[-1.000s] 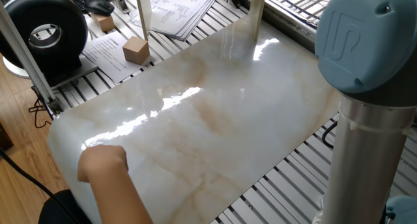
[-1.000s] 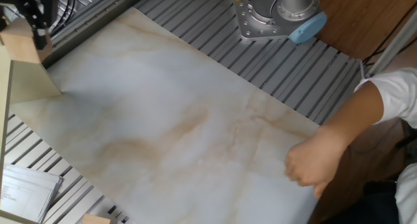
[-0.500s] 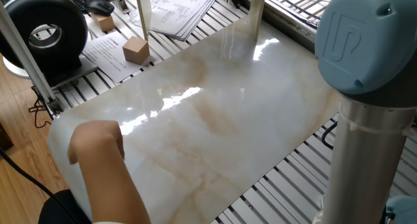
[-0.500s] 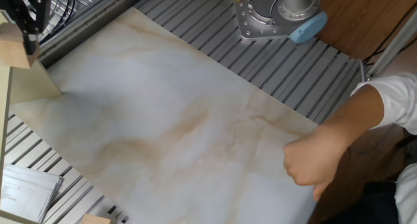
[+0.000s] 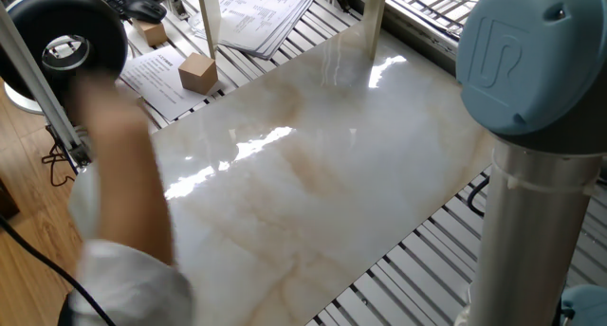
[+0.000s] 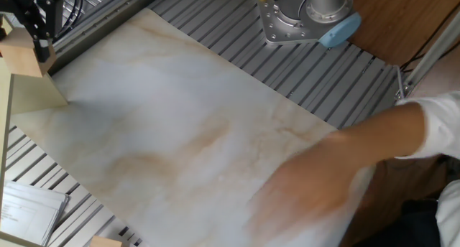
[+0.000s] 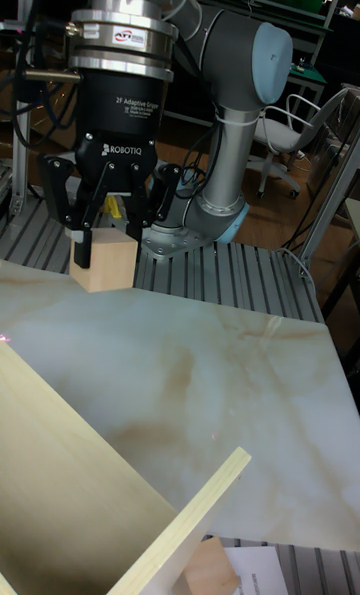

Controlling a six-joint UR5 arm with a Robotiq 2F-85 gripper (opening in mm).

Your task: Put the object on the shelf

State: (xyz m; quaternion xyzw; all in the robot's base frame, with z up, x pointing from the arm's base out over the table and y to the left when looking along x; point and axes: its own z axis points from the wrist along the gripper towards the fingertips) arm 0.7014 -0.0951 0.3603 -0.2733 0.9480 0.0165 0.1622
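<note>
The object, a small light-brown wooden cube [image 7: 103, 261], hangs well above the marble tabletop [image 7: 200, 375] with my gripper [image 7: 106, 243] shut on it, one black finger on each side. In the other fixed view the cube [image 6: 19, 57] shows at the far left edge under the gripper [image 6: 36, 33], right beside the pale wooden shelf [image 6: 33, 91]. The shelf boards [image 7: 70, 475] fill the lower left of the tall fixed view, in front of the cube. One fixed view shows only my arm's blue joint [image 5: 531, 61], not the gripper.
A person's blurred arm [image 5: 123, 184] reaches over the marble top, and the same blurred arm [image 6: 338, 168] shows from the other side. A larger tan block [image 5: 197, 72], papers [image 5: 261, 9], a small block [image 5: 150, 32] by a keyboard and a black round device [image 5: 66, 42] lie beyond the table.
The person's hand has swept quickly across the marble top and now blurs. My gripper with the cube has shifted only slightly by the shelf.
</note>
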